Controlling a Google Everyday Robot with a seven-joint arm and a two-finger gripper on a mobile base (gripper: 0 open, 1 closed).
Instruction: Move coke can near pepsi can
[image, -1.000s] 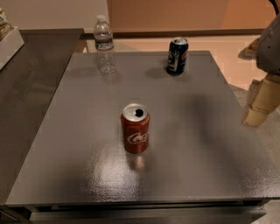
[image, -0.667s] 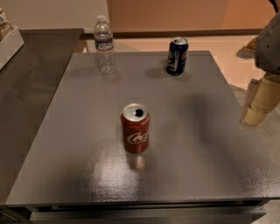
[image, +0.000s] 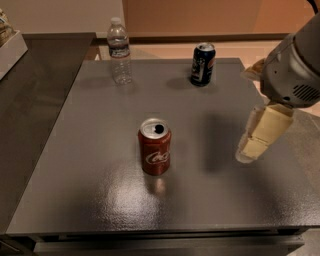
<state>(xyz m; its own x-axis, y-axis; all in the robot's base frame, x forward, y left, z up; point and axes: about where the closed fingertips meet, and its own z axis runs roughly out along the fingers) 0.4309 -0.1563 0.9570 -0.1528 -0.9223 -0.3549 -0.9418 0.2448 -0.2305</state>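
at the far left edge a pale box-like object (image: 11, 47) is cut off by the frame and hard to make out. a clear plastic water bottle (image: 120, 52) stands upright at the far left of the dark grey flat surface (image: 90, 190). the red aluminium coke can (image: 155, 149) stands upright near the middle, well apart from the dark blue pepsi can (image: 202, 64) at the far side. the cream-coloured gripper (image: 250, 150) hangs over the right part, touching nothing. whether it is parted or closed i cannot tell.
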